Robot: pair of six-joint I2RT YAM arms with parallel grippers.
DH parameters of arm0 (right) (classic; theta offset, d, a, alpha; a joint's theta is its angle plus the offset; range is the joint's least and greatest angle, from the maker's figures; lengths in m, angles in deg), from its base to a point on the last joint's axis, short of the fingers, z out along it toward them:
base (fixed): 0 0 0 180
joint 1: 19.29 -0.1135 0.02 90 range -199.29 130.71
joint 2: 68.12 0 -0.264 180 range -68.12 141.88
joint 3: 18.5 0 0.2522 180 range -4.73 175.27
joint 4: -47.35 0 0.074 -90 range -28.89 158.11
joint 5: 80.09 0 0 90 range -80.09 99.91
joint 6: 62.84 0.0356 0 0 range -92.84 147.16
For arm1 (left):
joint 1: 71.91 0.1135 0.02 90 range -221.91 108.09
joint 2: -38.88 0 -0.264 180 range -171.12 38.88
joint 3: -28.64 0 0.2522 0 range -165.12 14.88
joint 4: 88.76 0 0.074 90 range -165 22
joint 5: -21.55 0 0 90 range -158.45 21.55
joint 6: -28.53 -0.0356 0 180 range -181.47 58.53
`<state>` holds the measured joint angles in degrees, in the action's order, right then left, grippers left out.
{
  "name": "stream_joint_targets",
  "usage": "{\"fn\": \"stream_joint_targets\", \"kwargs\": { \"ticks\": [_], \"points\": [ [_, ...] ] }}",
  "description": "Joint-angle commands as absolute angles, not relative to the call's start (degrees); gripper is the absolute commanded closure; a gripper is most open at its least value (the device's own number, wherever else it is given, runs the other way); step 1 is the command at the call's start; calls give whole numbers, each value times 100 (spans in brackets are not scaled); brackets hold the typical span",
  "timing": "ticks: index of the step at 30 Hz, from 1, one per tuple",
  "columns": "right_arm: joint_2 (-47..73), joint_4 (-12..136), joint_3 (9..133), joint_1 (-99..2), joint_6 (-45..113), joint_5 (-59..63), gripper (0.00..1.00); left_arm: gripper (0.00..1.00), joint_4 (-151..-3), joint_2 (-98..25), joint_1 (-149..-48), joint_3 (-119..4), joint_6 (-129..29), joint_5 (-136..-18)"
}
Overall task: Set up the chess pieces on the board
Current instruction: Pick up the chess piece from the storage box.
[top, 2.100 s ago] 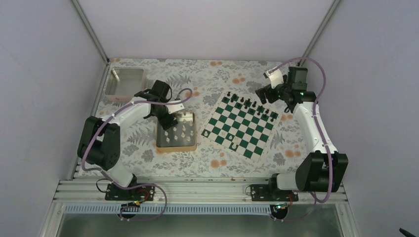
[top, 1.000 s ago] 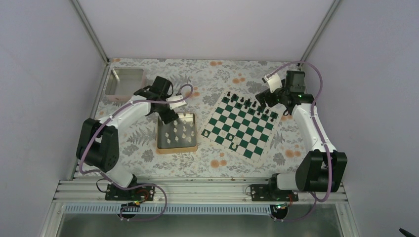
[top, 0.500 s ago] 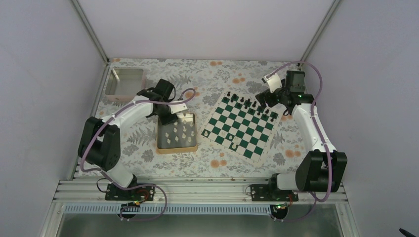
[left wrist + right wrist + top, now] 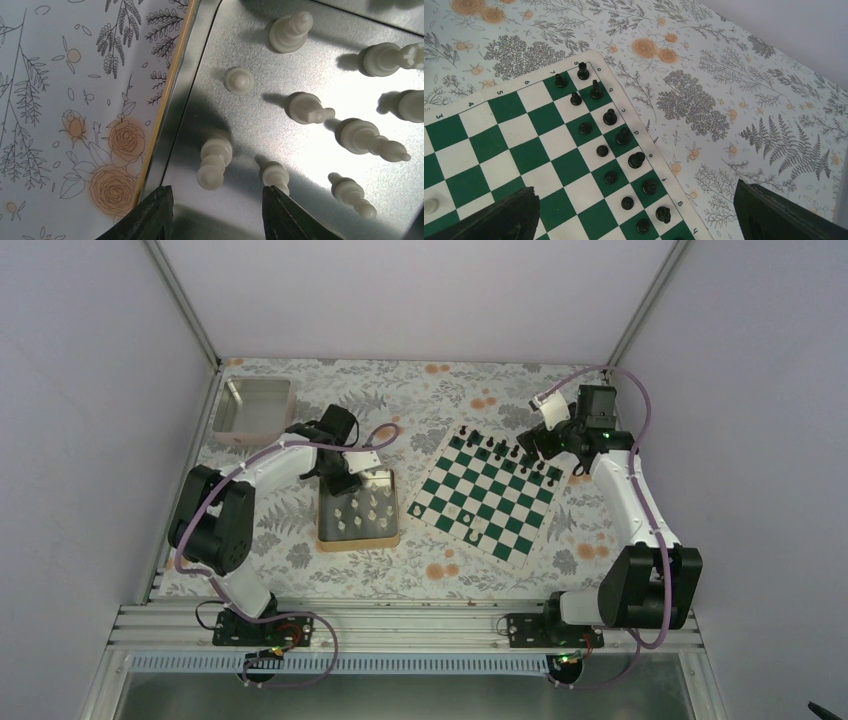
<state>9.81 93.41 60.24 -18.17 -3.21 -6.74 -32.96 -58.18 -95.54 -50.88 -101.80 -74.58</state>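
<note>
Several cream chess pieces (image 4: 306, 108) stand or lie in a gold-rimmed metal tin (image 4: 169, 102). My left gripper (image 4: 217, 212) hovers over the tin's corner, its jaws partly apart and holding nothing. One cream piece (image 4: 215, 163) lies just beyond the fingertips, and another (image 4: 275, 175) touches the tip of the right finger (image 4: 286, 217). The green and white board (image 4: 487, 498) lies to the right of the tin (image 4: 358, 540), with a cream piece (image 4: 475, 531) near its front edge. My right gripper (image 4: 639, 220) is wide open above the board's far corner.
Two rows of black pieces (image 4: 610, 117) line the board's far edge under my right gripper (image 4: 530, 445). A pinkish square tray (image 4: 255, 408) sits at the back left. The floral cloth (image 4: 450, 390) covers the table.
My left gripper has narrowed over the tin's far left corner, and the left arm's elbow has swung. The right arm has lowered a little.
</note>
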Motion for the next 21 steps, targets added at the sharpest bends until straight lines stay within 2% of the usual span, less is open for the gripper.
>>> {"fn": "stream_joint_targets", "kwargs": {
  "ticks": [1, 17, 21],
  "points": [
    [861, 9346, 5969, -1868, -404, -620, 0, 54, -3407, -5955, -9571, -5107, -10190, -7568],
    [850, 9319, 5890, -1870, -447, -595, 0, 56, -3647, -6157, -9594, -5125, -10126, -7622],
    [874, 9305, 5881, -1870, -457, -582, 0, 62, -3674, -6156, -9607, -5118, -10127, -7668]
  ]
}}
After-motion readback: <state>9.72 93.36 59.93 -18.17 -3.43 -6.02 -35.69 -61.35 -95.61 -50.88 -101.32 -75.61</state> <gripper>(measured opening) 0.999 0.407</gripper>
